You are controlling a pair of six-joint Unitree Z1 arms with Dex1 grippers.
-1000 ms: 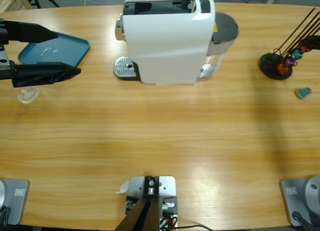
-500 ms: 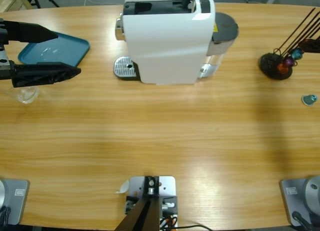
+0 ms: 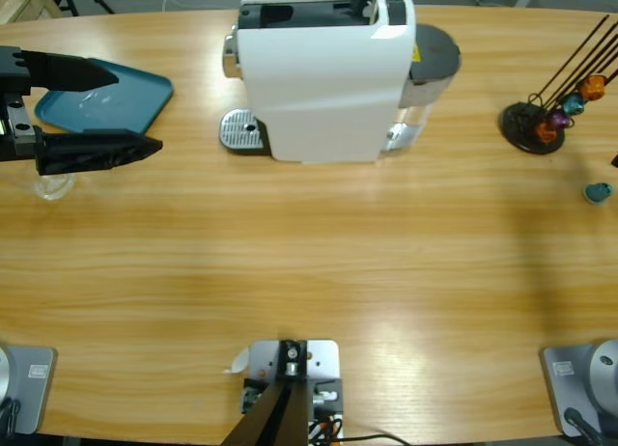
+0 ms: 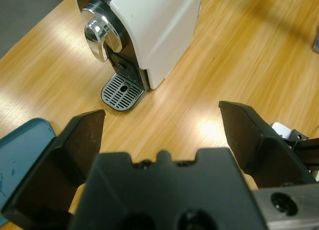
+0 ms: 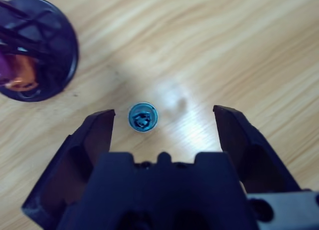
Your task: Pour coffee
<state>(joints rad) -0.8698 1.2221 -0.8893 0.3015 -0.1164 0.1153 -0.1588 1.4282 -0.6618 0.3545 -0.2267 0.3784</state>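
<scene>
The left gripper [image 3: 126, 113] hovers over the left end of the wooden counter [image 3: 309, 263], jaws spread wide and empty. It points toward the coffee machine [image 3: 323, 79], presumably staged for a reach to the drip grille [image 3: 241, 132] beneath the chrome spout [image 4: 99, 33].

The clear glass [image 3: 50, 183] stands on the counter just below that gripper, beside the teal tray [image 3: 106, 97]. There is no coffee to be seen inside this glass; it looks empty.

The right gripper [image 5: 162, 135] hangs over the counter's right end, jaws fully apart, holding nothing. A blue capsule [image 5: 142, 116] lies loose on the wood between the jaw tips in the right wrist view, untouched; in the high view it sits near the right edge, below the capsule stand [image 3: 536, 127].

Materials: the machine has a smooth white plastic shell with a perforated metal grille. The tray is flat, matte and round-cornered. The capsule is small, shiny and round. The stand has a dark disc base with thin black rods that carry coloured capsules.
</scene>
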